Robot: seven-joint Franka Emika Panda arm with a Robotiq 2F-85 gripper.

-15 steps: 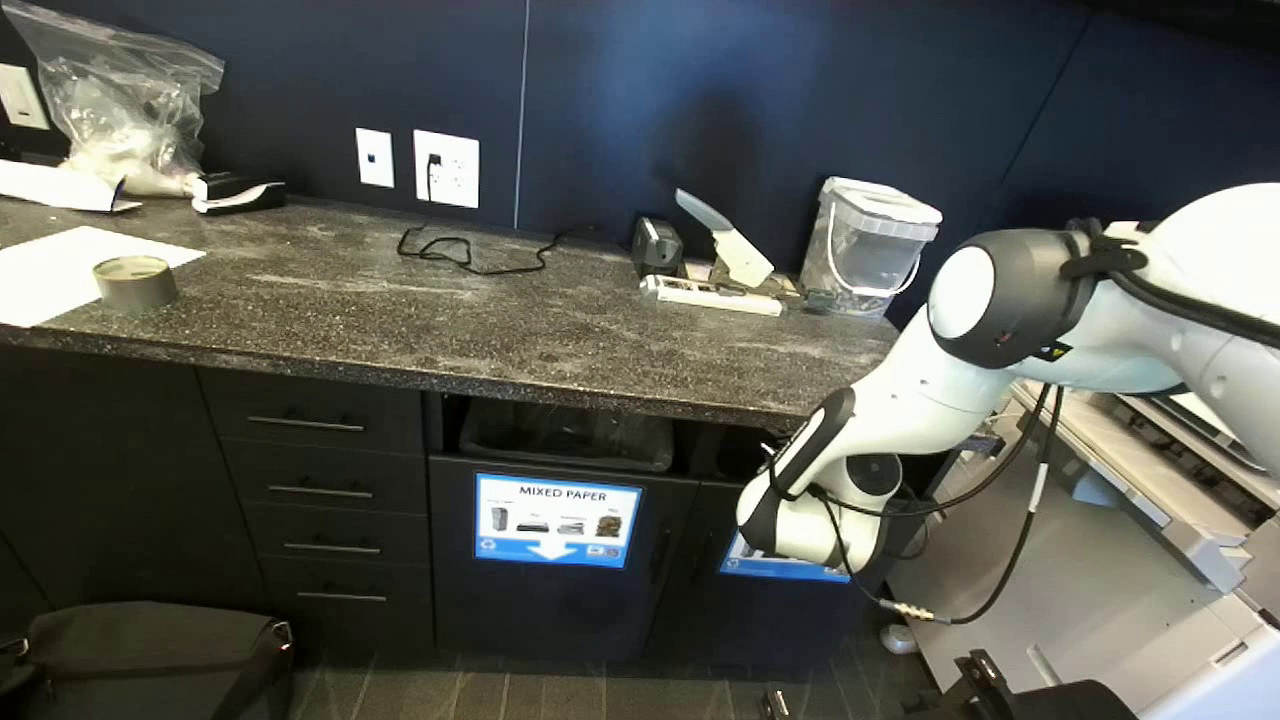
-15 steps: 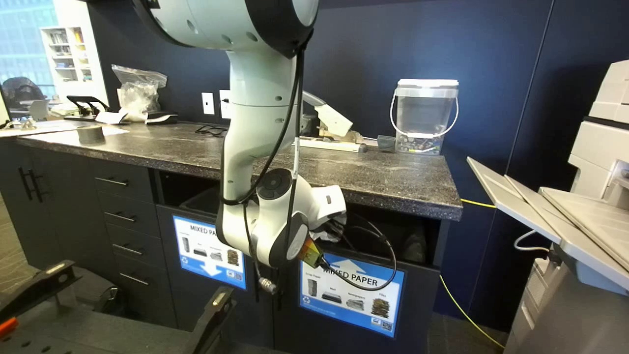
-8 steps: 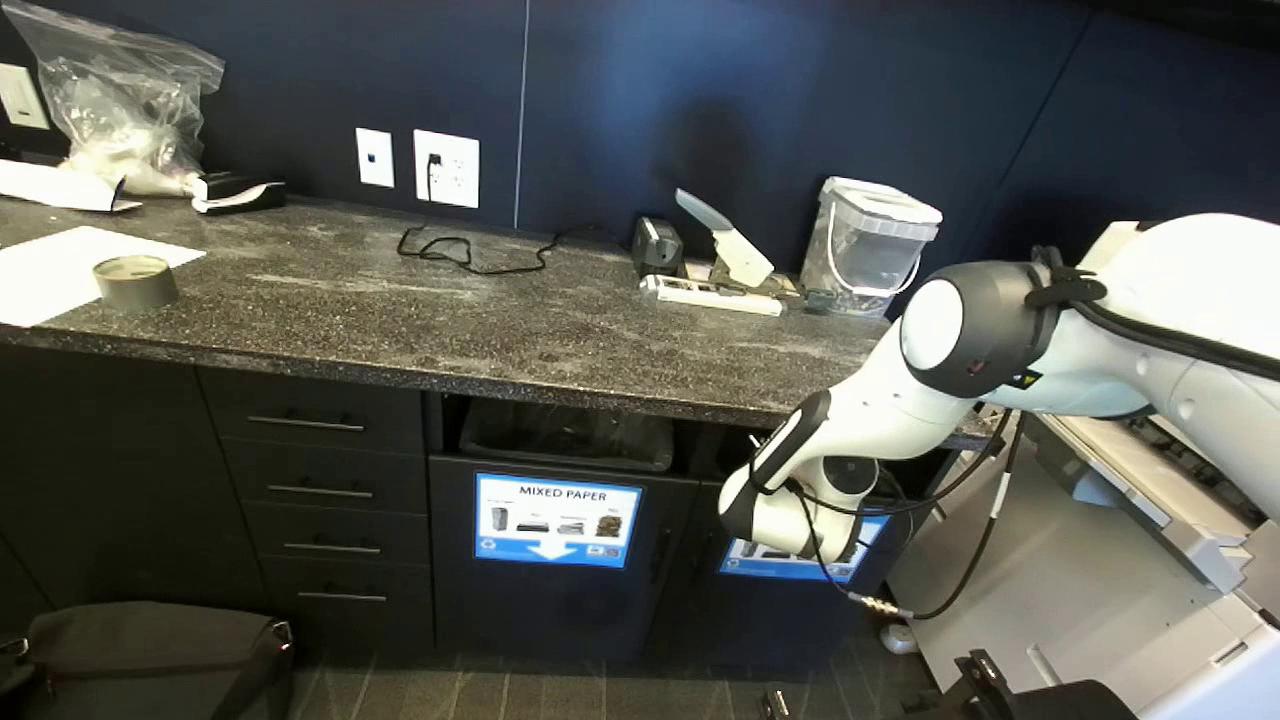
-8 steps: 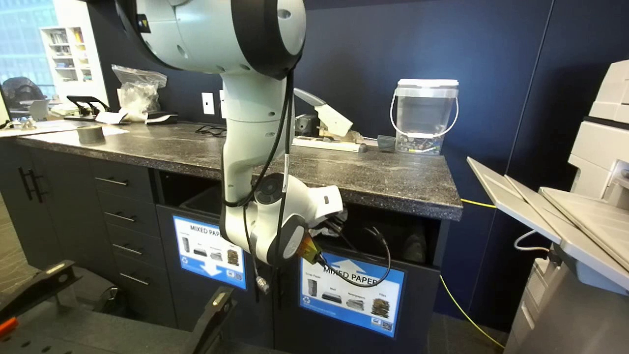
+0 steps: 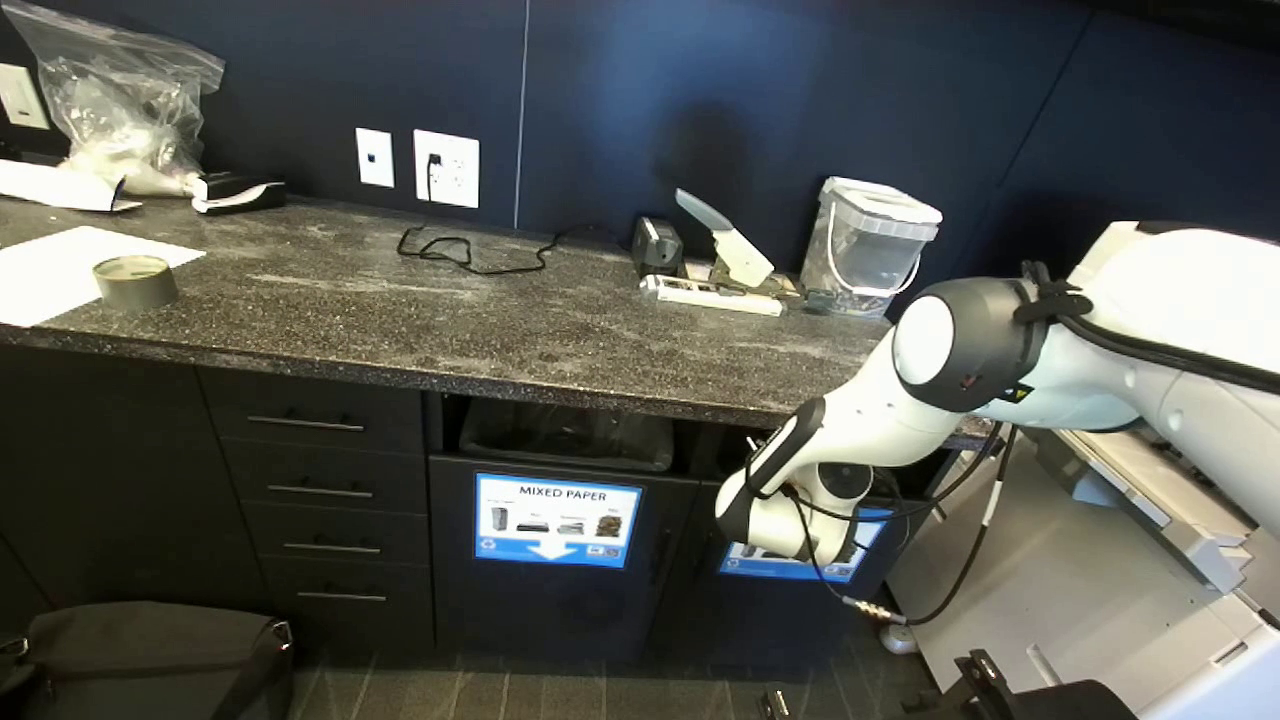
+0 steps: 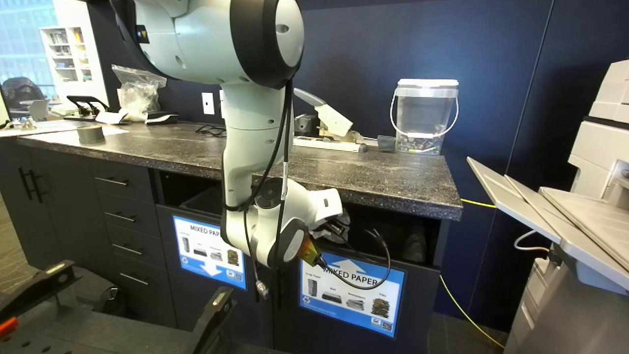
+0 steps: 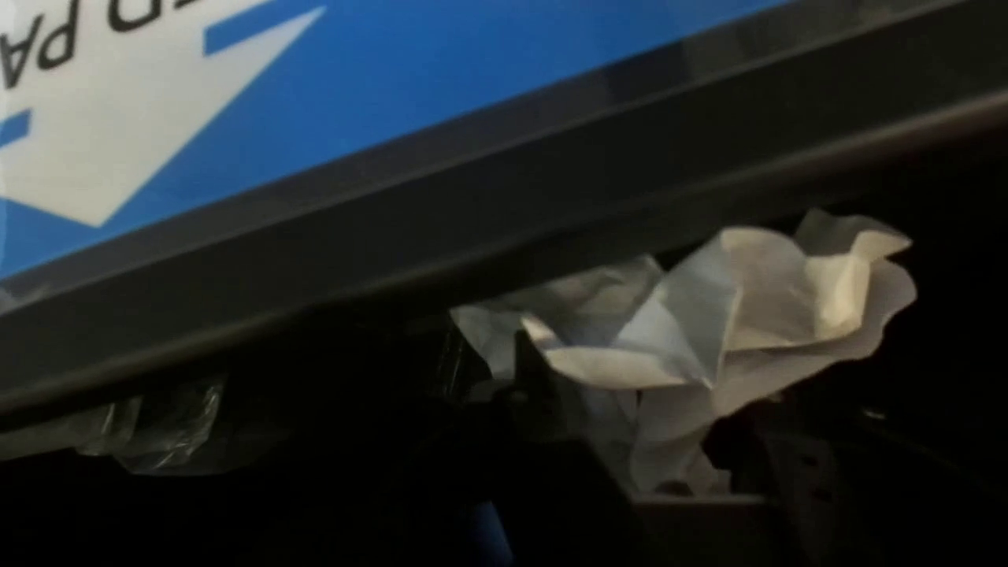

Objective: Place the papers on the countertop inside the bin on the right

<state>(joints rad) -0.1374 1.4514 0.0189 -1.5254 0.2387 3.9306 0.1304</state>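
Note:
A crumpled white paper (image 7: pixel 685 331) hangs in the slot of the bin (image 6: pixel 417 305), whose front carries a light-blue label. My gripper (image 7: pixel 630 402) reaches into that slot under the countertop (image 6: pixel 373 172). Its dark fingers stand apart, one on each side of the paper's lower part, and the jaws are open. Deep shadow hides much of the fingers and the contact with the paper. In an exterior view a greyish bit of the paper (image 6: pixel 339 235) shows just below the wrist. I see no other crumpled papers on the countertop.
A twin compartment with a white-pictured label (image 5: pixel 558 520) adjoins the bin. On the countertop stand a translucent tub (image 5: pixel 870 250), a hole punch (image 5: pixel 715 290), a tape roll (image 5: pixel 136 283) and a plastic bag (image 5: pixel 125 120). A printer (image 6: pixel 555 211) stands beside the bin.
The arm's elbow has come down and leftward in both exterior views, and the wrist has shifted slightly left. More of the paper shows at the slot than before.

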